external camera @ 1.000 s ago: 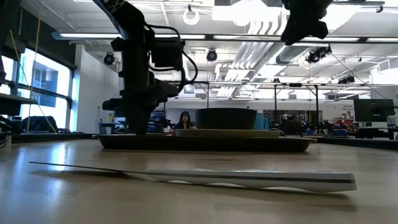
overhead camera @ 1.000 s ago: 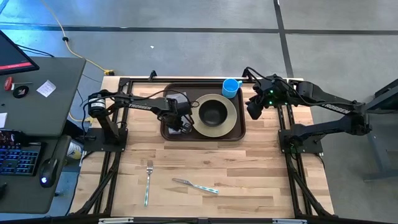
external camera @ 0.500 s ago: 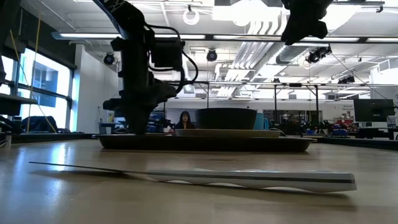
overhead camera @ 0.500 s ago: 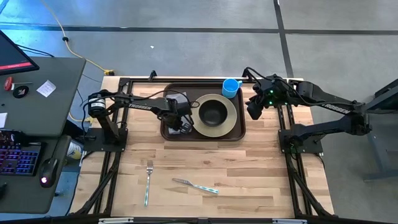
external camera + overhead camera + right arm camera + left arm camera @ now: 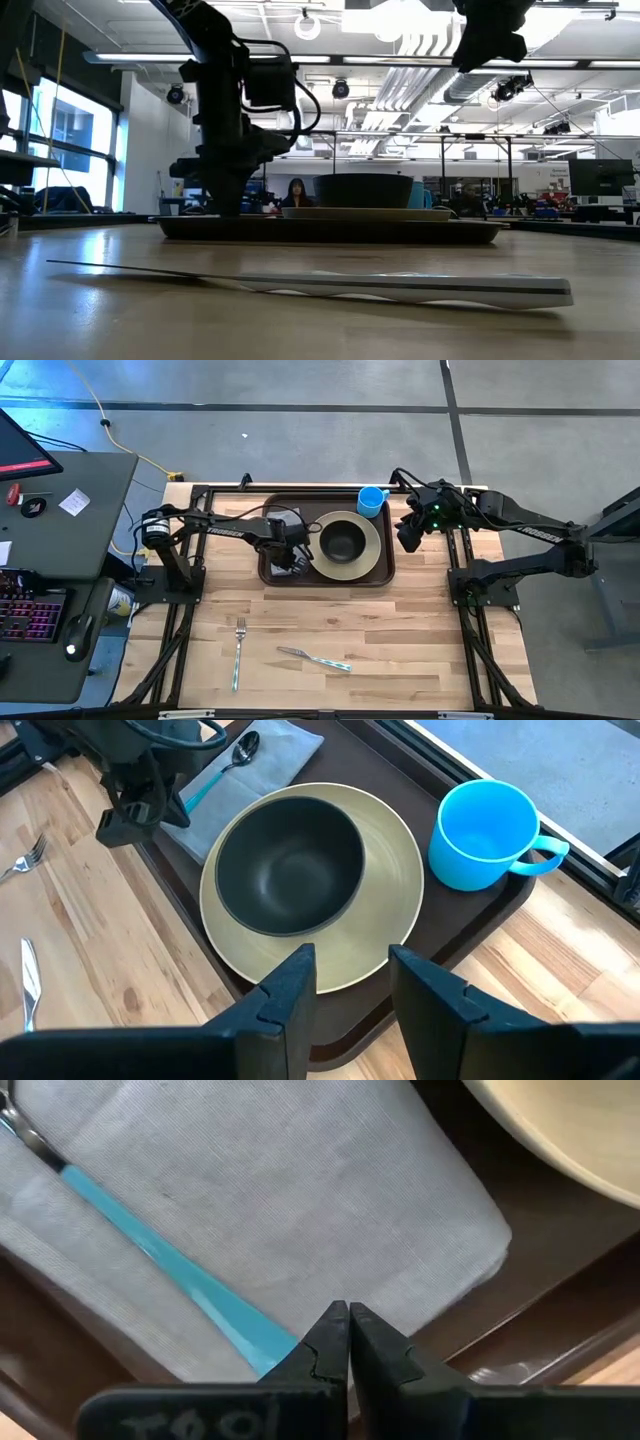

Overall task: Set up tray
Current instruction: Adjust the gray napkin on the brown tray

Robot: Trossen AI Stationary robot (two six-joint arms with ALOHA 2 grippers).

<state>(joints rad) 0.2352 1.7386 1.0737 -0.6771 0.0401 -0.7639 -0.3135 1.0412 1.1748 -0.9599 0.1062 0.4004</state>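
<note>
The dark brown tray [image 5: 275, 575] lies at the table's far middle. On it sit a beige plate [image 5: 373, 550] holding a dark bowl [image 5: 343, 540], a blue cup [image 5: 371, 501] at the far right corner, and a grey napkin [image 5: 300, 1200] on the left part. A teal-handled spoon [image 5: 170, 1265] lies on the napkin. My left gripper [image 5: 348, 1320] is shut, low over the napkin's near end beside the spoon handle's end. My right gripper [image 5: 350, 970] is open and hovers right of the tray [image 5: 470, 925], touching nothing. My left gripper points down from above with its shut fingertips [image 5: 335, 1335] over the napkin's near part [image 5: 400, 1295], right beside the spoon handle's end [image 5: 265, 1345]. I cannot tell whether they touch the napkin or the spoon.
A fork [image 5: 239, 650] and a knife [image 5: 315, 658] lie on the bare wood nearer the table's near edge; the knife [image 5: 400, 288] fills the low view's foreground. A person [image 5: 297, 192] sits far behind the table. Free wood lies between tray and cutlery.
</note>
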